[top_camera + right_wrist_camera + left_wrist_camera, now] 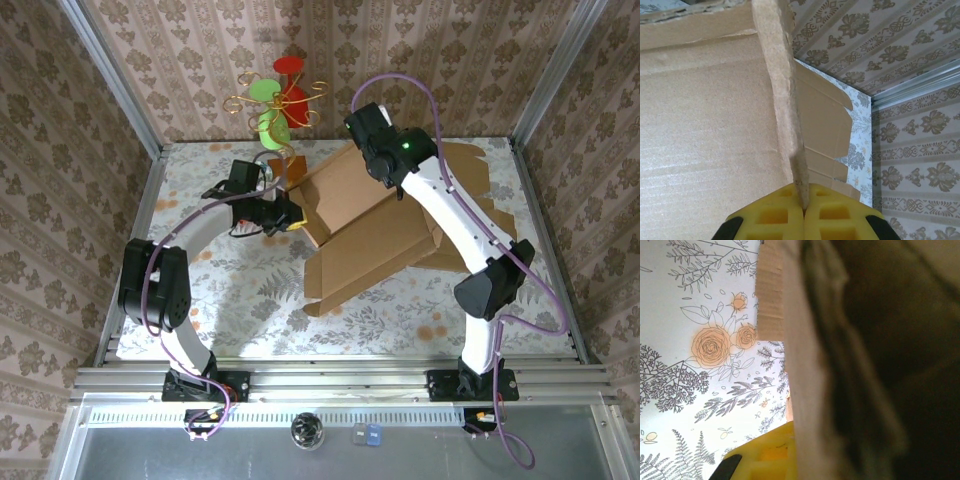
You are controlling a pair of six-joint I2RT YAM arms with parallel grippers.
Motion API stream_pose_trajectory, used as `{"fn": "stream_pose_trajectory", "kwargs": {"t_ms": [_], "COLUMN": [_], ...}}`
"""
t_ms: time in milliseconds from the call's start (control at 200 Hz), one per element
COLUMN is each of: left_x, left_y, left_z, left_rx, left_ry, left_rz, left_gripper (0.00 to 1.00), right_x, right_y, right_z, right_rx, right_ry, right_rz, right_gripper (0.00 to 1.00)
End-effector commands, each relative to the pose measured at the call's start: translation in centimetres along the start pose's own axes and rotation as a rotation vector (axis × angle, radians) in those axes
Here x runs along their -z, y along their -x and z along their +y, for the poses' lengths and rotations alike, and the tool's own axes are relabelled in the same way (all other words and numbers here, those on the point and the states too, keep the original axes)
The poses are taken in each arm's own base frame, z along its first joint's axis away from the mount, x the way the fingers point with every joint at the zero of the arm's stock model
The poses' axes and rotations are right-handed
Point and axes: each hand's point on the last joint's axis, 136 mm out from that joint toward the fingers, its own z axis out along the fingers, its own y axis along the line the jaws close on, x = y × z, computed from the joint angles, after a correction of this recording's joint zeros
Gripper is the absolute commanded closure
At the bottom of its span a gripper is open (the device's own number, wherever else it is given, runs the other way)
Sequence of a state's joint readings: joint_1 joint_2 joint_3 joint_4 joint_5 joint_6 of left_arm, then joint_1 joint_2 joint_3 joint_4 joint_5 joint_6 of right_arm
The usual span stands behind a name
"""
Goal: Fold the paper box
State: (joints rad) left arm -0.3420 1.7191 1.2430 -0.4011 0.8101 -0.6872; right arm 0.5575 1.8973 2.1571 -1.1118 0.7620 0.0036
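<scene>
Paper box (372, 228): half-erected corrugated blank, centre to right-back of the table (230, 300). One panel is raised; the flaps splay flat toward the near side and the right.

Material: brown, matte, fluted edges exposed. Die-cut tabs and notches run along the far flap (825, 125).

Handling (judgement): light, and stiff across the flutes. It should bend willingly at the scored creases and resist elsewhere. Thin edges will likely crush or tear if pinched hard. Best held on a panel edge close to a crease, not on a tab.

Right gripper (804, 210): yellow ribbed pads are together, clamped on the upright panel's edge.

Left gripper (287, 214): at the box's left edge. One yellow pad (771, 455) is pressed against the board and the other is hidden. Reads as closed on that panel.

Table cover: smooth white floral print, probably slippery under cardboard. Patterned walls surround the table.
</scene>
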Motion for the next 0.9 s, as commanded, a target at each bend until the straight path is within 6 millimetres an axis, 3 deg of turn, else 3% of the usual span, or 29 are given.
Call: {"fn": "stream_pose_trajectory", "kwargs": {"t_ms": [0, 85, 155, 275, 375, 605, 855, 895], "left_x": [1.4, 1.4, 1.5, 1.5, 1.5, 1.5, 1.9, 1.9], "left_y": [0.6, 0.5, 0.5, 0.6, 0.6, 0.6, 0.8, 1.1], "left_z": [-1.7, -1.8, -1.8, -1.8, -1.8, -1.7, -0.2, 0.5], "left_rx": [-0.030, -0.031, -0.028, -0.028, -0.028, -0.016, 0.048, 0.059], "left_ry": [0.003, 0.010, 0.011, 0.014, 0.017, 0.041, 0.123, 0.157], "left_rz": [-0.037, -0.036, -0.035, -0.033, -0.035, -0.039, -0.091, -0.115], "left_gripper": [1.00, 1.00, 1.00, 1.00, 1.00, 1.00, 1.00, 1.00], "right_x": [-0.4, -0.7, -1.0, -1.3, -1.2, -1.3, -1.3, -1.4], "right_y": [-0.5, -0.7, -1.0, -1.2, -1.0, -1.6, -3.4, -4.0], "right_z": [-1.9, -2.4, -2.5, -2.7, -2.9, -3.6, -1.2, -0.1], "right_rx": [0.003, 0.007, 0.002, -0.009, -0.014, -0.014, -0.097, -0.115], "right_ry": [-0.114, -0.162, -0.172, -0.176, -0.183, -0.252, -0.143, -0.093], "right_rz": [0.037, 0.049, 0.062, 0.072, 0.069, 0.090, 0.138, 0.159], "right_gripper": [0.97, 0.87, 0.86, 0.88, 1.00, 1.00, 1.00, 1.00]}}
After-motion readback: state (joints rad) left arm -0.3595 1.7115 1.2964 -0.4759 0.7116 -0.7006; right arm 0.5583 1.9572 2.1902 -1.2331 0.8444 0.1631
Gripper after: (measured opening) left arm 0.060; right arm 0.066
